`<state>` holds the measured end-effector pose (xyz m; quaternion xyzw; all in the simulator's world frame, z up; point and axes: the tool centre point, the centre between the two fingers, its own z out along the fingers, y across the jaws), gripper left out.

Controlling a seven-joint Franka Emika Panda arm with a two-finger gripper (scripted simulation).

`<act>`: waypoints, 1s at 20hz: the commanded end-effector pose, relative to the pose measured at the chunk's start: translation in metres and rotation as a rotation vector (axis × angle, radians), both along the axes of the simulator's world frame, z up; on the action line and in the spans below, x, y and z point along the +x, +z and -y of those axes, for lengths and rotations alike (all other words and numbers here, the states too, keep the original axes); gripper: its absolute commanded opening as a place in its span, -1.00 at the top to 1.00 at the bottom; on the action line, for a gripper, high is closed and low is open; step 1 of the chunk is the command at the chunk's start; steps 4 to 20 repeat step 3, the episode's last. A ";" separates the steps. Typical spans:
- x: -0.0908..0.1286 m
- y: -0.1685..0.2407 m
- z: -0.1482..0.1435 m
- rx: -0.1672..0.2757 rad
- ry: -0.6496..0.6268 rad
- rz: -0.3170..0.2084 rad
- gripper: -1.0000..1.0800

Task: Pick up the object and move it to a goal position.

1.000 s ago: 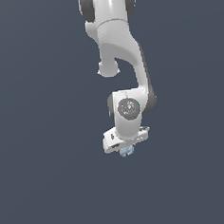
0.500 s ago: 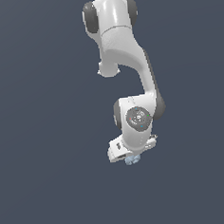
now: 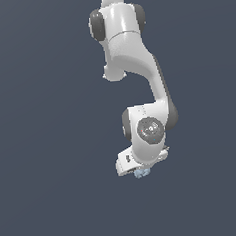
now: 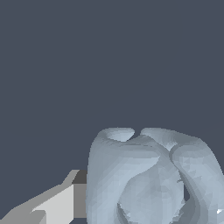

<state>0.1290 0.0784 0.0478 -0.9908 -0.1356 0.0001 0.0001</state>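
The object is a small pale blue-grey lumpy blob, just visible under the white hand of the arm in the exterior view. My gripper is shut on it; the hand hides most of the fingers there. In the wrist view the object fills the lower part of the picture, bumpy and folded, with one grey-white finger pressed against its side. The other finger is hidden behind the object. No goal marker shows in either view.
The white Panda arm hangs down from the top of the exterior view to the hand. The background is a flat dark blue-grey with no other objects, edges or surfaces in sight.
The arm has carried the object a little lower and toward the exterior view's right. The wrist has turned slightly. The grip on the object is unchanged.
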 end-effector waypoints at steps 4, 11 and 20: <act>0.002 0.000 -0.001 0.000 0.000 0.000 1.00; 0.002 0.000 -0.001 0.000 0.000 0.000 1.00; 0.002 0.000 -0.001 0.000 0.000 0.000 1.00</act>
